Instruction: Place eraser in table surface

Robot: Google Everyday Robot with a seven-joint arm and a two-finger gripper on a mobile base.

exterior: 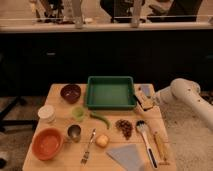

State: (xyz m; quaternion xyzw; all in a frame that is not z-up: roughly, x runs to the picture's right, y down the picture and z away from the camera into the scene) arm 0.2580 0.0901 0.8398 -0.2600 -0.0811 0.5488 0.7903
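Observation:
The eraser [145,90] is a small blue-grey block at the right edge of the wooden table surface [60,107], just right of the green tray [110,93]. My gripper [143,101] reaches in from the right on the white arm [184,92] and appears close to the near side of the eraser, well above the table. I cannot tell whether the eraser is in its grasp or resting on the wood.
On the table are a maroon bowl [70,92], a white jar [46,113], a small green cup [78,113], a green chilli [101,120], a metal cup [74,132], an orange bowl [48,144], a fork [88,146], a yellow fruit [102,141], brown bits [124,127], a blue-grey triangular cloth [126,156] and a brush [145,136].

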